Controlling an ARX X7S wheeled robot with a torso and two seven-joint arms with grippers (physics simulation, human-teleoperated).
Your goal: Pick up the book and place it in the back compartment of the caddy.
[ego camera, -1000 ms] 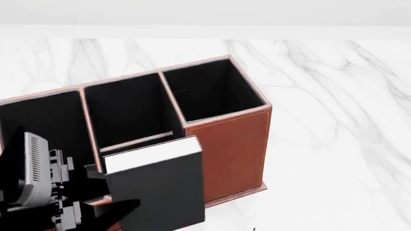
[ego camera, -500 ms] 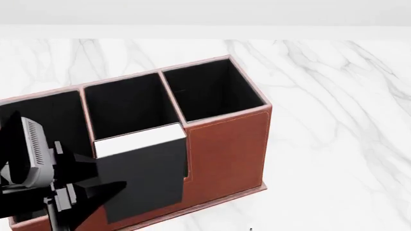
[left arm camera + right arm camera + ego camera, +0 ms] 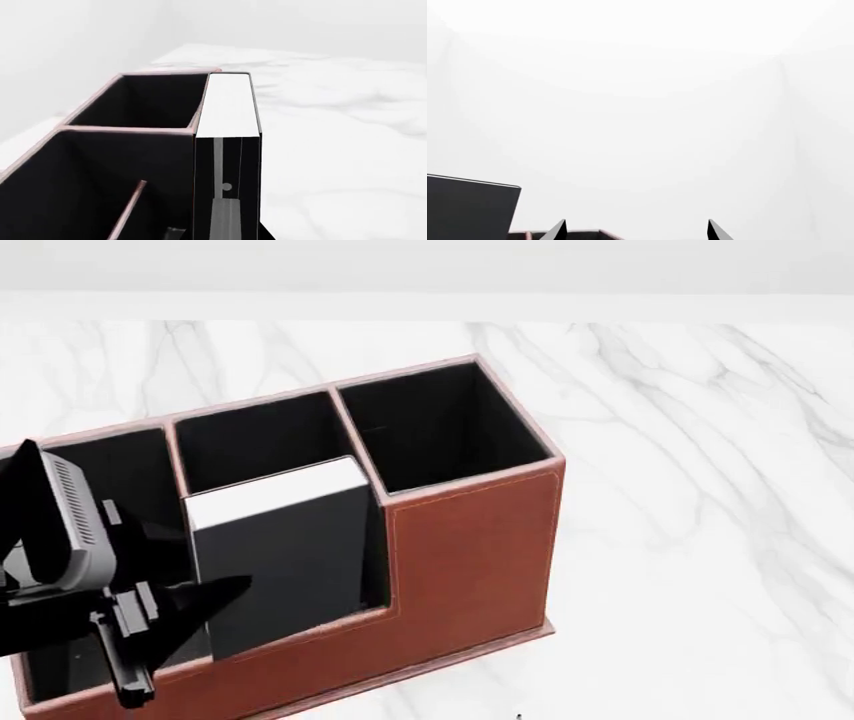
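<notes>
The left arm reaches in low over the caddy's [image 3: 467, 560] near front corner, its left claw [image 3: 200, 605] clenched on the book [image 3: 287, 560] at the book's lower side edge. The book stands nearly upright, white page edges up, held up in front of the caddy's low front wall, just beside the tall stepped wall. In the left wrist view the book [image 3: 230, 107] is held up in front of the caddy's [image 3: 127, 127] walls, with a thin divider showing in the cell beside it. The tall cell to the right of the book is open, and the marble counter [image 3: 694, 490] spreads bare beyond the caddy's far side. The right claw [image 3: 637, 231] shows only two dark fingertips [image 3: 557, 231] set apart, released, in front of the caddy.
</notes>
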